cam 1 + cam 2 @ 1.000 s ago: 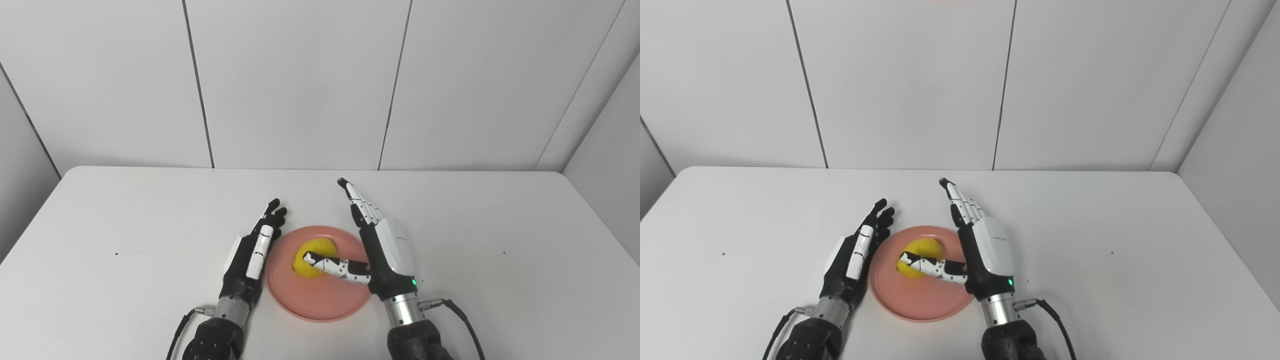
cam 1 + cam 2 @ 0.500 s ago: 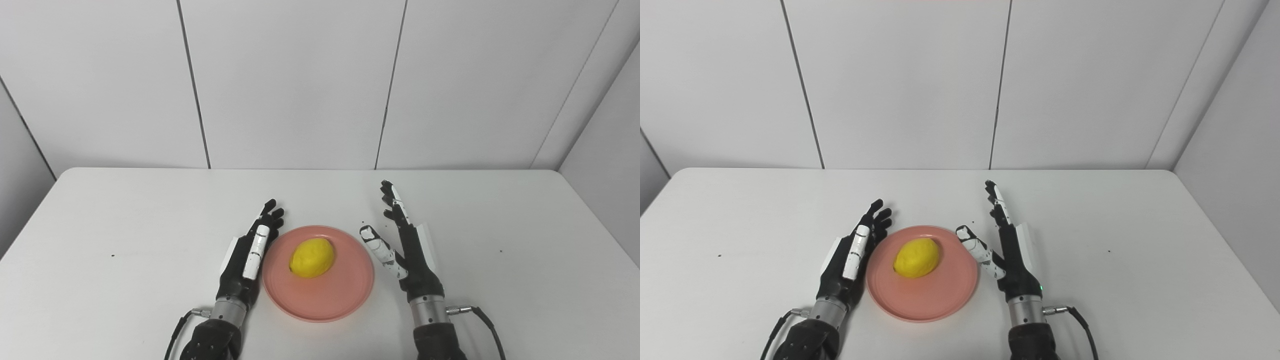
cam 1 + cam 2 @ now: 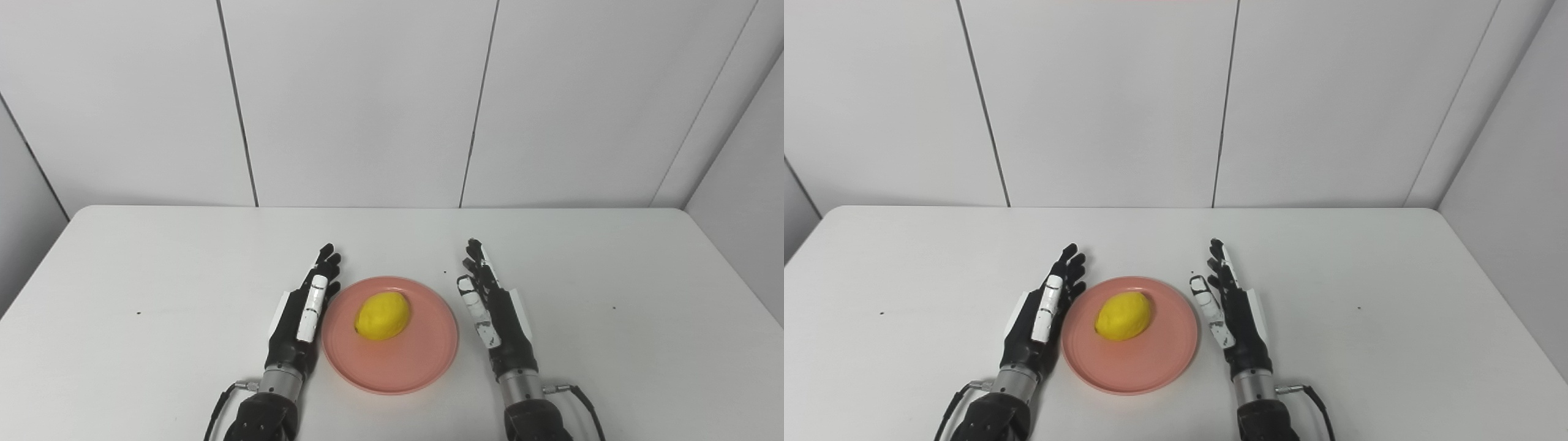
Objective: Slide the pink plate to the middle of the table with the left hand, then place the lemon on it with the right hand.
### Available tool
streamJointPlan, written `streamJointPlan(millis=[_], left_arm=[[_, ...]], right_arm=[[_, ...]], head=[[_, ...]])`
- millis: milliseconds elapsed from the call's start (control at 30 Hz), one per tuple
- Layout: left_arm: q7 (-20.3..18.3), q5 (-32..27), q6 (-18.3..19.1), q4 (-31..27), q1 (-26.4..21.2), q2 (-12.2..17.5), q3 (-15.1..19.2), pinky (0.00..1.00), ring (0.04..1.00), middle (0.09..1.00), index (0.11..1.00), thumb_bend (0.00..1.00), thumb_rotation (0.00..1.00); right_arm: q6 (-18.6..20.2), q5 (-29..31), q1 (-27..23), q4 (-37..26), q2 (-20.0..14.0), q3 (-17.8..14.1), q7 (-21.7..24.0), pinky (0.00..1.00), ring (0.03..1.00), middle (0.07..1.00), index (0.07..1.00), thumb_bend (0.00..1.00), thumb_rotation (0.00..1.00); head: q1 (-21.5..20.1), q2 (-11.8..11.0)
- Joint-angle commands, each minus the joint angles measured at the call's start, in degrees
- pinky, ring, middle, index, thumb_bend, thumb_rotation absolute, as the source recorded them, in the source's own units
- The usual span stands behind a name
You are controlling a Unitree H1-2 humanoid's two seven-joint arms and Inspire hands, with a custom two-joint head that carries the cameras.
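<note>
A yellow lemon (image 3: 382,315) lies on the pink plate (image 3: 422,361), which sits near the middle of the white table toward the front edge. My left hand (image 3: 301,317) rests edge-on just left of the plate, fingers straight and pointing away from me, holding nothing. On the plate's right side my right hand (image 3: 496,315) stands the same way, open and empty, a small gap from the rim. Neither hand touches the lemon.
The white table (image 3: 153,275) runs to a paneled wall at the back. Cables trail from both wrists at the bottom edge. A few tiny dark specks mark the tabletop.
My right hand let go of the lemon, drew back off the plate to its right side and lowered beside it. The lemon stays on the plate. The left hand barely moved.
</note>
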Motion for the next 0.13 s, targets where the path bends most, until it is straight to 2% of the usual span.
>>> streamJointPlan(millis=[0,100], left_arm=[[1.05,0.38,-2.01,-0.67,-0.51,-0.11,0.58,1.00,0.988,0.970,0.949,0.60,1.00],[1.33,0.66,-2.23,-0.18,-0.62,0.07,0.61,1.00,0.994,0.979,0.963,0.60,1.00]], right_arm=[[-3.67,1.12,-1.65,-0.87,0.49,-0.54,0.58,0.93,0.936,0.959,0.951,0.67,1.00],[-3.16,2.81,-1.73,-0.43,1.05,-1.12,1.17,0.94,0.931,0.956,0.947,0.70,1.00]], head=[[0.00,-0.05],[-0.13,-0.13]])
